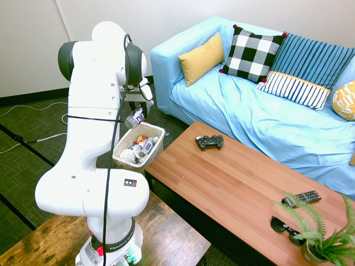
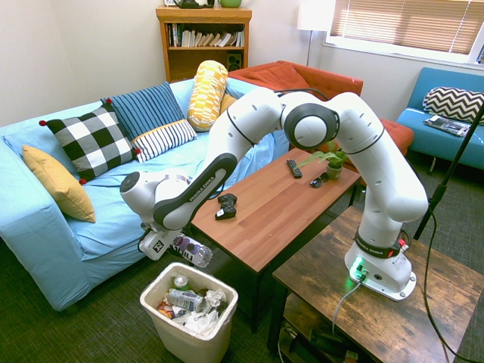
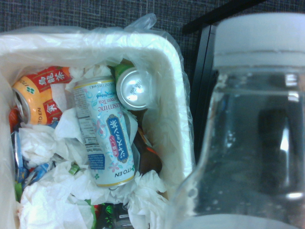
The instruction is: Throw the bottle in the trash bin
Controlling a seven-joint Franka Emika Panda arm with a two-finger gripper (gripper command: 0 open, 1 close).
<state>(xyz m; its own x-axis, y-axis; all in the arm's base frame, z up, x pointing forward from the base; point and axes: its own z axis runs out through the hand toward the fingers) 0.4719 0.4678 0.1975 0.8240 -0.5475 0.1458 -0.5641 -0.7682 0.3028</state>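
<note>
**Bottle held above the trash bin**

The arm reaches down beside the end of the wooden surface [image 2: 280, 200], and its gripper [image 2: 168, 243] has the jaws clamped on the bottle [image 2: 192, 250]. The bottle lies roughly level in the air, its white cap pointing toward the sofa, just over the rim of the trash bin [image 2: 219, 324]. In the first exterior view the bottle [image 1: 135, 118] also hangs right above the bin [image 1: 158, 145], clear of its contents.

The bin stands on the dark carpet at the end of the surface, lined with a thin plastic bag and already filled with crumpled tissue and drink cans. The wrist view shows the bottle [image 3: 252, 129] close up, clear with its white cap, and beyond it the bin [image 3: 174, 62] holding a pale jasmine tea can [image 3: 106, 138], an orange can [image 3: 35, 95] and white paper.

On the surface lie a black game controller [image 1: 209, 142], a remote [image 1: 302, 197] and sunglasses [image 1: 285, 229], beside a small potted fern [image 1: 327, 238]. A blue sofa [image 1: 266, 119] with cushions stands behind.
</note>
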